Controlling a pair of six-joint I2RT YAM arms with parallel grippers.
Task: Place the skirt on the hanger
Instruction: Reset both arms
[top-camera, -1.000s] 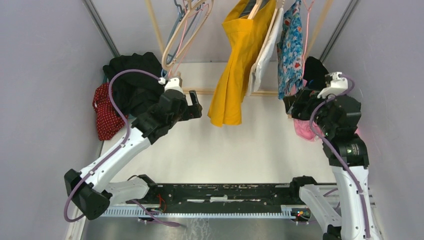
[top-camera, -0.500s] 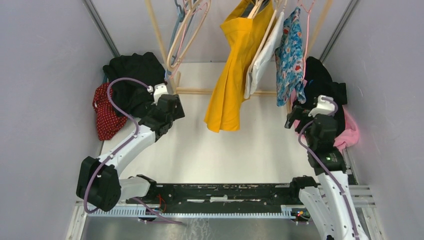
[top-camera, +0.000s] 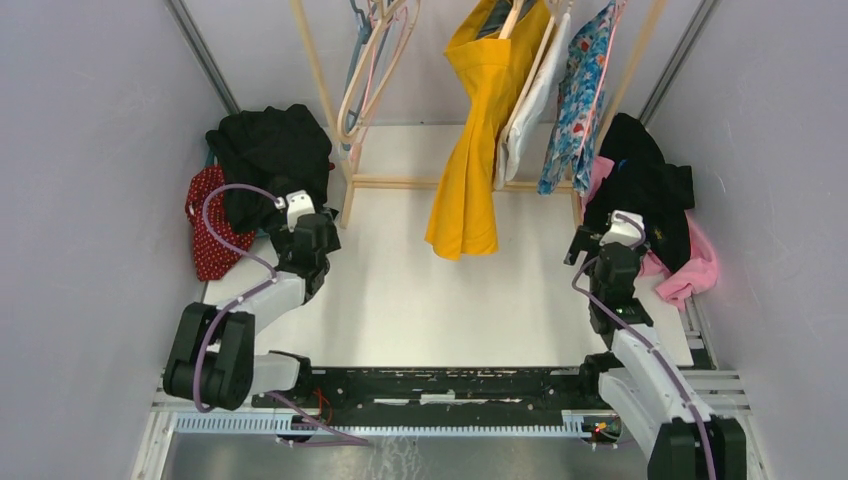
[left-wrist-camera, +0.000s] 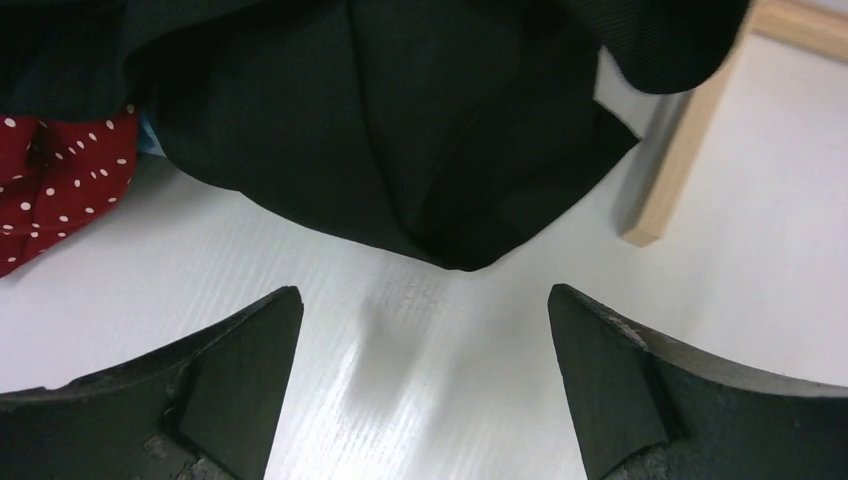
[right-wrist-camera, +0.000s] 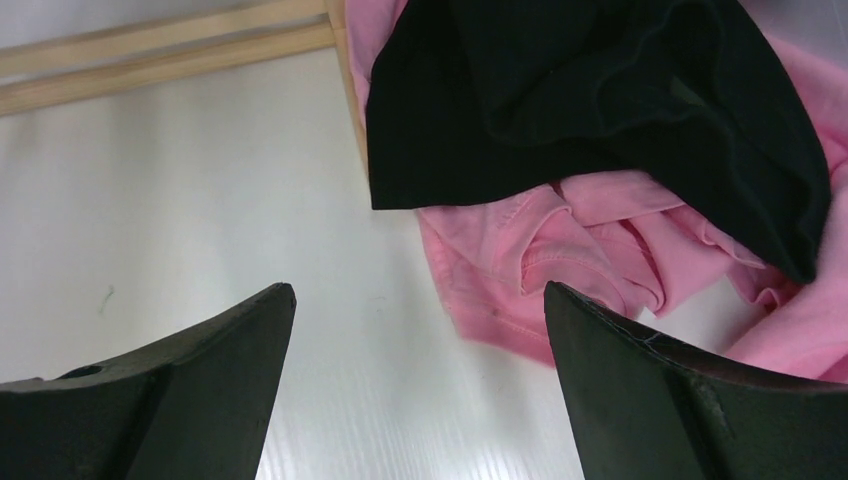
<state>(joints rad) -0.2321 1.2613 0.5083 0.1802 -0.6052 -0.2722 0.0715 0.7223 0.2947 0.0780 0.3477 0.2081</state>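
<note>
Several empty hangers hang on the wooden rack at the back left. A yellow garment, a white one and a floral one hang beside them. A black garment lies on a red dotted one at the left. Another black garment lies on a pink one at the right. My left gripper is open and empty, low over the table just short of the black cloth. My right gripper is open and empty, just short of the pink cloth.
The wooden rack's foot stands right of the left gripper. Its floor bar runs ahead of the right gripper. Grey walls close in both sides. The white table lies between the arms.
Both arms have drawn back from the rack and dropped low toward the near edge. The left left the hangers, the right left the floral garment, which swung aside.
</note>
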